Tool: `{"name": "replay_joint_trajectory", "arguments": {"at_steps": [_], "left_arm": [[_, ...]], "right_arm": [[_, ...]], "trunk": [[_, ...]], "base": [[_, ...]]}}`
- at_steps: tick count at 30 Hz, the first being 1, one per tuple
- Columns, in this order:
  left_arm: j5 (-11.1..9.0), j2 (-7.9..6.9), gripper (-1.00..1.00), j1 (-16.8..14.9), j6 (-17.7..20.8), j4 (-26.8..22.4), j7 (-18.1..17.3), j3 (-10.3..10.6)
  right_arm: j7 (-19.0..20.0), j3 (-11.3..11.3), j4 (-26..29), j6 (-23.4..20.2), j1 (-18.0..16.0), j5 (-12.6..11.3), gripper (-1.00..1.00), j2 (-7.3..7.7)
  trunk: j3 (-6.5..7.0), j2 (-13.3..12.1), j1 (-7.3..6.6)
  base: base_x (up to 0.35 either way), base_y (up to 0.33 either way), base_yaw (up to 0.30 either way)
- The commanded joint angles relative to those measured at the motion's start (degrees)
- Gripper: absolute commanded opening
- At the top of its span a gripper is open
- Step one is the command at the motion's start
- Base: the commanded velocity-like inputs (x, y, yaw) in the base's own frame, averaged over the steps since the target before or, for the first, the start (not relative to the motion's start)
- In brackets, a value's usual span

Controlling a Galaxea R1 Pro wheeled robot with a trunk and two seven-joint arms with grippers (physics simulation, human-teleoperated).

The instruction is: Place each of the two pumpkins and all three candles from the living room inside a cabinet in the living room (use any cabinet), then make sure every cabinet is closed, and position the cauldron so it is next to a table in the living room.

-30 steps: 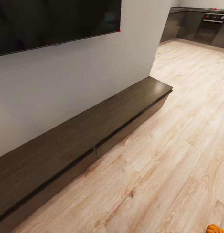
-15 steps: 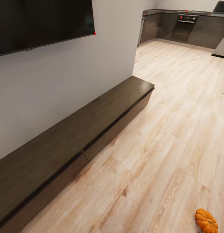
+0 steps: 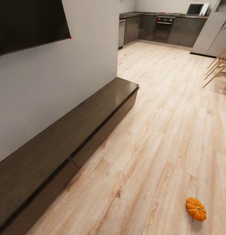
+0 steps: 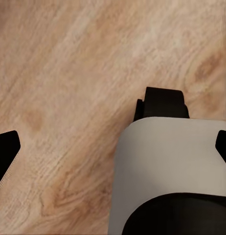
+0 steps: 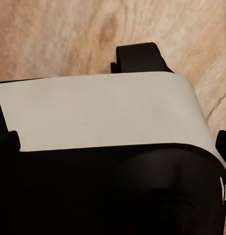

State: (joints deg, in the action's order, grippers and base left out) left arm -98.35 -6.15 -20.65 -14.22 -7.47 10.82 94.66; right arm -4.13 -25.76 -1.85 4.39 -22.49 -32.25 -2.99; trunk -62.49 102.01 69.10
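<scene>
Lying nearest: one pumpkin point(image 3: 196, 209) rests on the plank floor point(image 3: 158, 147), upright on its base, well apart from the cabinet point(image 3: 77, 130).
Handling, as I judge it: light and rigid, its ribbed skin giving some purchase; round, so likely to roll if nudged.
Where to hold: across the widest ribs, from above, clear of the short stem.
Left fingers point(image 4: 5, 152): dark tips at both edges of the wrist view, spread wide, nothing between them.
Right fingers point(image 5: 224, 144): tips barely show; I cannot tell their spread.
Cabinet: long, low, along the wall under the TV point(image 3: 28, 26); fronts look shut.
Farthest: grey kitchen point(image 3: 158, 27).
</scene>
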Motion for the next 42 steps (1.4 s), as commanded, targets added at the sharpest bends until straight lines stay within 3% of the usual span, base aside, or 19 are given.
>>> {"name": "replay_joint_trajectory", "arguments": {"at_steps": [1,42], "left_arm": [[0.00,0.00,1.00,0.00,0.03,0.00,0.00,0.00],[0.09,-0.09,1.00,0.02,0.07,-1.85,0.02,0.00]], "right_arm": [[0.00,0.00,0.00,0.00,0.01,0.00,1.00,0.00],[0.00,0.00,-0.01,0.00,0.00,0.00,1.00,0.09]], "trunk": [[0.05,0.00,0.00],[2.00,0.00,0.00]], "base": [[0.000,0.000,-0.282],[0.000,0.000,-0.282]]}}
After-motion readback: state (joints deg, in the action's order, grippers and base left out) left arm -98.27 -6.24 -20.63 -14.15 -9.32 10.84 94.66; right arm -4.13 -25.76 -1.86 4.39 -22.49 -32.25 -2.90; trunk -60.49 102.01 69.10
